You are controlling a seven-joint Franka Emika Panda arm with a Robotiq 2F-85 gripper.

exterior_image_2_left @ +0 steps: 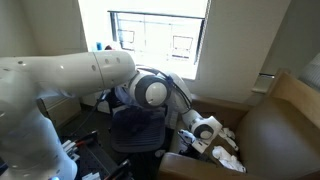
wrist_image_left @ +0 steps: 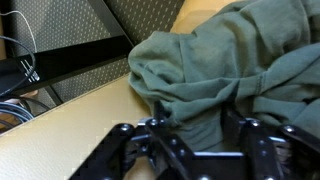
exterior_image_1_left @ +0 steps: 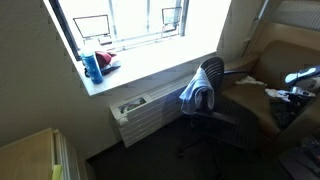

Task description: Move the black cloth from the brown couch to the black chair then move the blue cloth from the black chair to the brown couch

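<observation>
The black cloth [wrist_image_left: 220,60] looks dark grey-green in the wrist view and lies bunched on the tan surface of the brown couch [wrist_image_left: 80,130]. My gripper [wrist_image_left: 192,125] has its fingers on both sides of a fold of this cloth and is closing on it. In both exterior views the gripper [exterior_image_1_left: 297,80] [exterior_image_2_left: 205,132] is low over the brown couch [exterior_image_1_left: 260,60] [exterior_image_2_left: 285,125]. The blue cloth [exterior_image_1_left: 198,95] hangs over the back of the black chair [exterior_image_1_left: 212,72], which stands next to the couch. The chair [exterior_image_2_left: 135,135] is partly hidden behind my arm.
A window sill holds a blue bottle [exterior_image_1_left: 92,68] and a red item [exterior_image_1_left: 105,62]. A white heater [exterior_image_1_left: 135,110] sits below the window. Cables [wrist_image_left: 20,60] hang beside the couch. A pale cabinet [exterior_image_1_left: 30,155] stands at the near corner.
</observation>
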